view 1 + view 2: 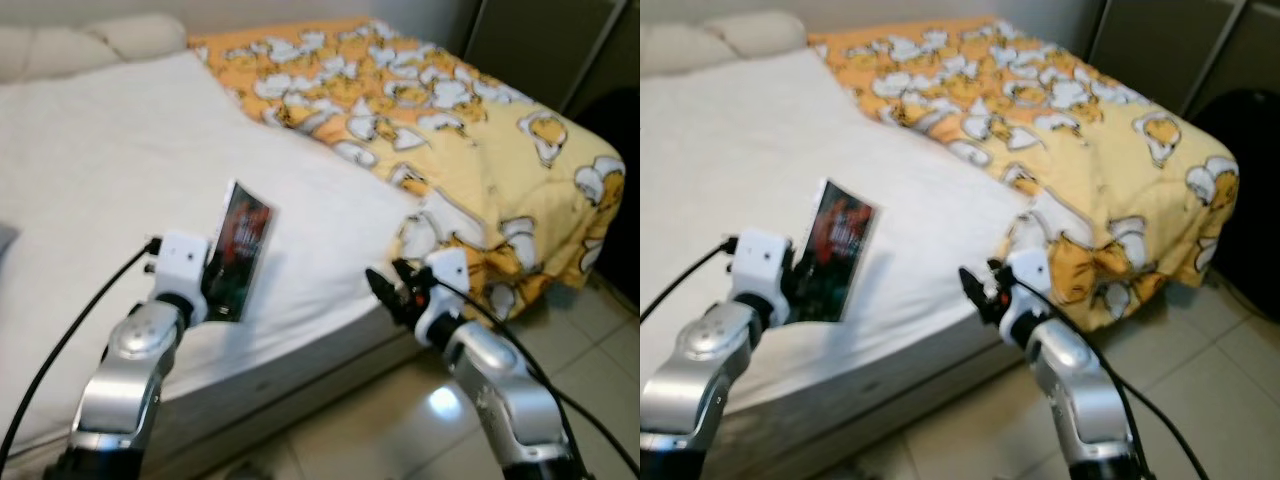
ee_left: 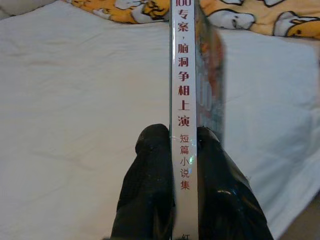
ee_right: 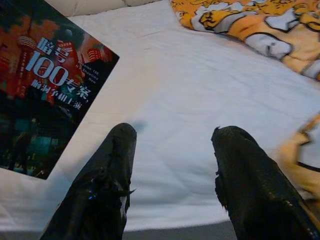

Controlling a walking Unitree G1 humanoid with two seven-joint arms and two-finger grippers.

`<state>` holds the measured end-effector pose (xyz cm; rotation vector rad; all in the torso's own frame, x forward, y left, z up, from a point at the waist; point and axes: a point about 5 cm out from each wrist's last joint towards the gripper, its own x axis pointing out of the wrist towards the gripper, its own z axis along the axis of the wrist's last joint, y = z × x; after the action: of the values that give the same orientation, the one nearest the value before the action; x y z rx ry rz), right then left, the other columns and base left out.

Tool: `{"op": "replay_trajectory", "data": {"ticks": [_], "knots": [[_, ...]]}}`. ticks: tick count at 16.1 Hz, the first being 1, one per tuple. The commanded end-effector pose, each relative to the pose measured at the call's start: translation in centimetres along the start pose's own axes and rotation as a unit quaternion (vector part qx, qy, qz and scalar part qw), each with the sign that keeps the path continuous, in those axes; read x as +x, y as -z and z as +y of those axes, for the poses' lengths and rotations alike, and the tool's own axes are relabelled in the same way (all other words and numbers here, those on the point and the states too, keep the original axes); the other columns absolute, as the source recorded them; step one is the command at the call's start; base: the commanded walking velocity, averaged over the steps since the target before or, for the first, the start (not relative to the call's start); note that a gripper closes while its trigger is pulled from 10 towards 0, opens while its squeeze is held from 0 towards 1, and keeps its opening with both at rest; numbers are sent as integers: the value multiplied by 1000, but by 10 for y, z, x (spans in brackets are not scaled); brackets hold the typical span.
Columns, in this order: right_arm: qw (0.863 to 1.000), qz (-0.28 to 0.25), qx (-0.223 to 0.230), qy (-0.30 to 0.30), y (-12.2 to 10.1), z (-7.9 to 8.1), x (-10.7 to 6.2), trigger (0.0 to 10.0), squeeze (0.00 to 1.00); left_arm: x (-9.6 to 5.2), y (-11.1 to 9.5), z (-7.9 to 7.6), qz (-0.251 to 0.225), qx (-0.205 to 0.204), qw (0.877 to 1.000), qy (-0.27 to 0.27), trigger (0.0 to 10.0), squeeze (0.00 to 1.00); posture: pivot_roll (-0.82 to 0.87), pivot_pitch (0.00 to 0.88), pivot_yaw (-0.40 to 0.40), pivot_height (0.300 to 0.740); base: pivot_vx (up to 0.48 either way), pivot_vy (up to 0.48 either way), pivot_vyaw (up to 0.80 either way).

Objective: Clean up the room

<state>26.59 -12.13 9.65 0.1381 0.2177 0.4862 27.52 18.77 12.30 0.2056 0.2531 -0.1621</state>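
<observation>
White bed (image 1: pixel 110 170) spreads wide, its yellow quilt (image 1: pixel 470 130) bunched at the far corner, not yet straightened. Over the mattress edge the left gripper (image 2: pixel 184 142) clamps a book (image 1: pixel 240 250) by its spine; shelving remains. The right gripper (image 3: pixel 172 165) hovers, fingers parted, empty.

Held upright above the near edge of the bed (image 1: pixel 120 150): a book (image 1: pixel 240 250), clamped between the fingers of the left gripper (image 2: pixel 184 150). Right of the book, off the same near edge, the right gripper (image 3: pixel 172 145), fingers apart. Across the bed's far right corner, a quilt (image 1: pixel 450 110), hanging over the edge. At the far left corner, pillows (image 1: pixel 90 40). Below, the floor (image 1: pixel 380 430).
</observation>
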Motion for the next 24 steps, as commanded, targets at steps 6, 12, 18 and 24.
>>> {"op": "replay_trajectory", "data": {"ticks": [6,12,18,24], "knots": [[1000,-10,-12,-9,-7,3,3,10000,0,-2,-7,5,-16,8,1000,-12,10000,0,-12,0,-17,740,0,359,0],[1000,-7,-13,-4,-8,-1,3,10000,0,1,-11,3,-28,12,999,-12,10000,0,-15,0,-16,740,0,0,0],[1000,-4,-13,-5,-8,-1,4,10000,0,2,-12,5,-23,0,1000,-19,10000,0,-13,0,-14,740,0,0,0],[999,6,-13,-47,-16,1,-1,10000,0,12,-8,3,1,-142,990,-9,10000,0,-2,0,-47,740,0,0,0]]}}
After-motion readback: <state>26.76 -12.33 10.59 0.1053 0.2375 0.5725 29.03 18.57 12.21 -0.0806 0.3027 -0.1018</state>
